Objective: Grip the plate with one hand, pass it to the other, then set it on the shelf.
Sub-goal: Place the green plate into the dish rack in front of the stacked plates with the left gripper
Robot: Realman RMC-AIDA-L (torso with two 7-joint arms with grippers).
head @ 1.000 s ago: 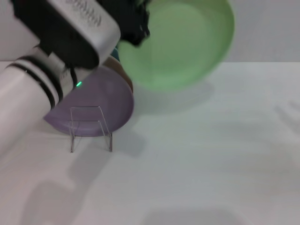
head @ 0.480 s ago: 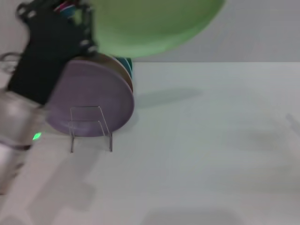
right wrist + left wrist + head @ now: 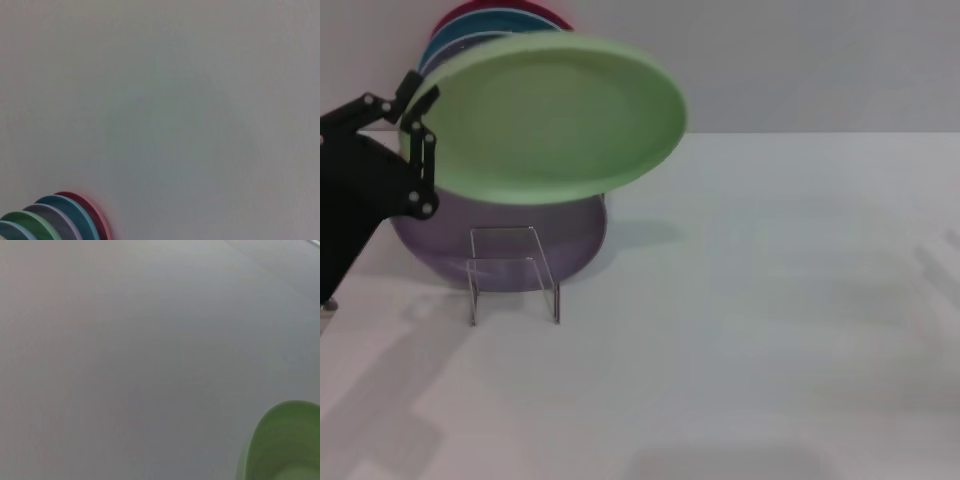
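Left end effector (image 3: 420, 130) is gripping the plate (image 3: 552, 115) by its rim, holding it tilted above the lilac plate (image 3: 505, 250) & wire rack (image 3: 513, 272) on the worktop (image 3: 770, 300). Right end effector isn't in view.

Pale green plate (image 3: 555, 118) hides most of lilac plate (image 3: 520, 245) and stacked plates (image 3: 490, 22) behind. Left pincer (image 3: 415, 140) cut off at left edge; plate motion-blurred.

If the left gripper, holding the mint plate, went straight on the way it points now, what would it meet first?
Hedged, since depth is unclear: the left gripper points toward the robot's right, gripping the plate by its rim. Beyond the plate the way looks free; the lilac plate sits lower, in the rack.
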